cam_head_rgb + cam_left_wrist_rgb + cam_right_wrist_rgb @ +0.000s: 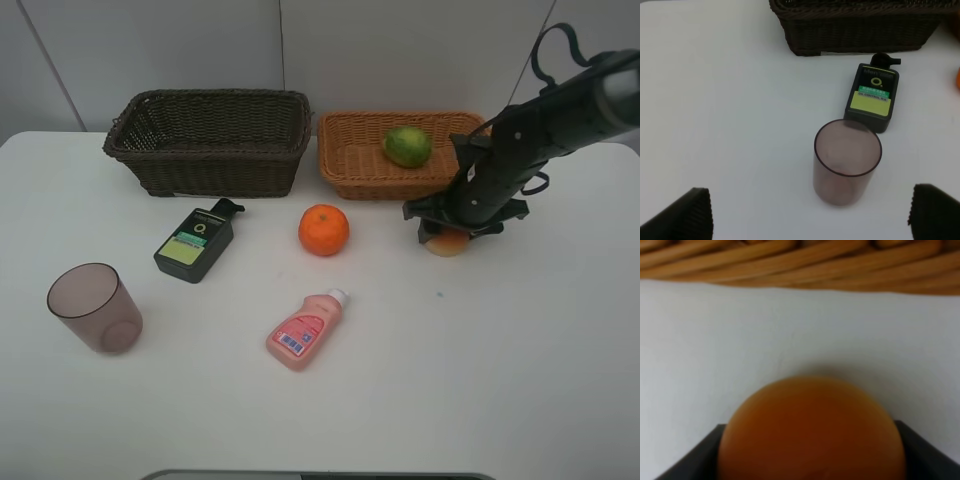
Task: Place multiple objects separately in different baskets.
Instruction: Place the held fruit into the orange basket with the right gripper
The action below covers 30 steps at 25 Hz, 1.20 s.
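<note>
Pressing on both sides of the peach point(812, 432), the right gripper point(449, 234) clasps it on the table point(500, 380) beside the tan basket point(350, 165). The left gripper point(810, 215) gapes wide and empty

The high camera is looking down on the dark basket point(210, 165); the left wrist is sharing it from lower; the right wrist is staring closely at the tan basket point(800, 260) beside it.
</note>
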{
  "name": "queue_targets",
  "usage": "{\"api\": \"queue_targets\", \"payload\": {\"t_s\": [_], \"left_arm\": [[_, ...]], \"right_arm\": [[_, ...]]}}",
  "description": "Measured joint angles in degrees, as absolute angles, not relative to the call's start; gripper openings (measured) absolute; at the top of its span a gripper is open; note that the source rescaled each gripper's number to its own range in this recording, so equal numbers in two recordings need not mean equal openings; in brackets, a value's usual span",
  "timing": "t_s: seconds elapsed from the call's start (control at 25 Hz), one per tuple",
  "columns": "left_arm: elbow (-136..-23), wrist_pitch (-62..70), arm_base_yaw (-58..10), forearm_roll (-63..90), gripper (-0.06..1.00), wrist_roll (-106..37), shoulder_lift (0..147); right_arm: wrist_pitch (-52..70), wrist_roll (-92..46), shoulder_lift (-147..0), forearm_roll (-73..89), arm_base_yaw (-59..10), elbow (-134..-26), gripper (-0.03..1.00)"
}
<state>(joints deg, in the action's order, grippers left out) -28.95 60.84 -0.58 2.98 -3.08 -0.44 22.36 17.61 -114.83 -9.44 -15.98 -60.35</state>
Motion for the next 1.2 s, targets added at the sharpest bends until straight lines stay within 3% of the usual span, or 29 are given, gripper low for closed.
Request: {"api": "queue_targets", "payload": {"t_s": [0.4, 0.8, 1.2], "left_arm": [[-28.95, 60.84, -0.58, 2.98, 1.00, -3.08, -0.44], [-28.95, 60.84, -0.58, 2.98, 1.00, -3.08, -0.44], [-28.95, 60.84, -0.58, 2.98, 1.00, -3.08, -0.44]], "right_arm": [[22.60, 17.61, -114.65, -9.44, -15.98, -60.35, 0.26], [32.34, 17.61, -106.15, -9.44, -15.98, -60.88, 0.26], [48.98, 14.12, -105.12, -9.44, -15.78, -75.35, 0.26]]}}
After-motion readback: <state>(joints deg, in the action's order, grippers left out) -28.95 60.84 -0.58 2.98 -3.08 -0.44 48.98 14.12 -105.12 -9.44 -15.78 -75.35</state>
